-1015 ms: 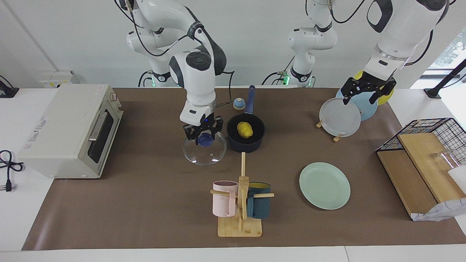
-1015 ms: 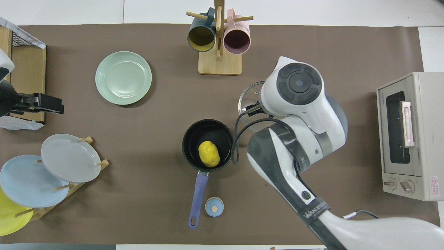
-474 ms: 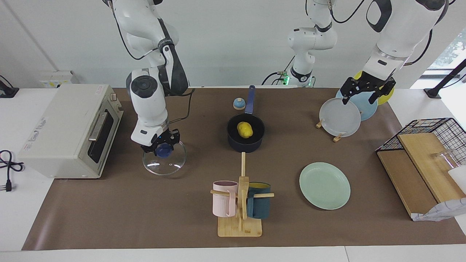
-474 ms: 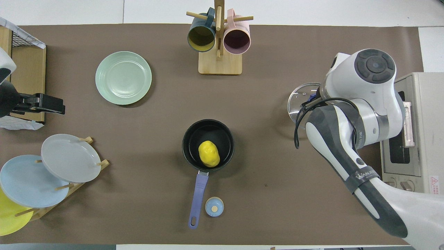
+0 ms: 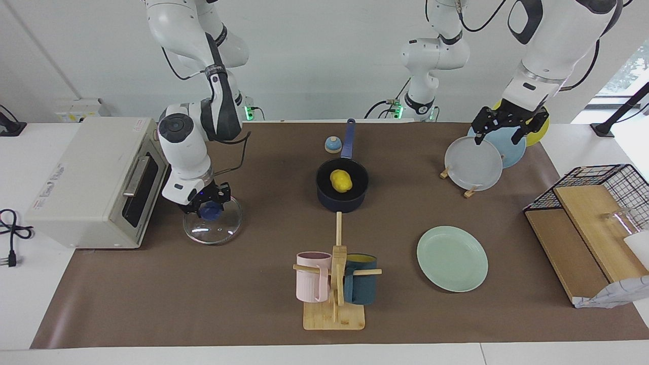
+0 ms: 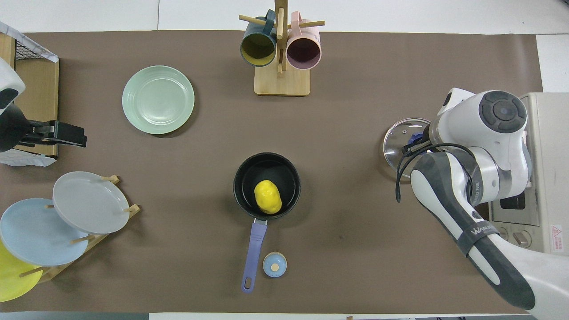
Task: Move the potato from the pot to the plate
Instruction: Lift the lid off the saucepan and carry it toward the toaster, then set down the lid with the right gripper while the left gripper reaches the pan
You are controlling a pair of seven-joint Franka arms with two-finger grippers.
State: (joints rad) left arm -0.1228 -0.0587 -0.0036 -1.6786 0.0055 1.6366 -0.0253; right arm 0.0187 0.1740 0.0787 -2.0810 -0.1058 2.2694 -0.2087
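Lid parked aside so the pot stands uncovered.
Right gripper (image 5: pixel 205 207) pinches the round clear glass lid's (image 5: pixel 213 226) blue knob at the dark navy round saucepan's (image 5: pixel 342 190) nine o'clock in the facing view, baring the lumpy bright yellow potato (image 5: pixel 340 181); left gripper (image 5: pixel 507 128), spread, waits near the rack of plates (image 5: pixel 474 163).

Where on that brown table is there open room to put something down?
Bare mat lies between the pot and the glass lid, and between the pot and the mint plate. It is crowded by the plate rack and by the toaster oven, where the right gripper holds the lid.
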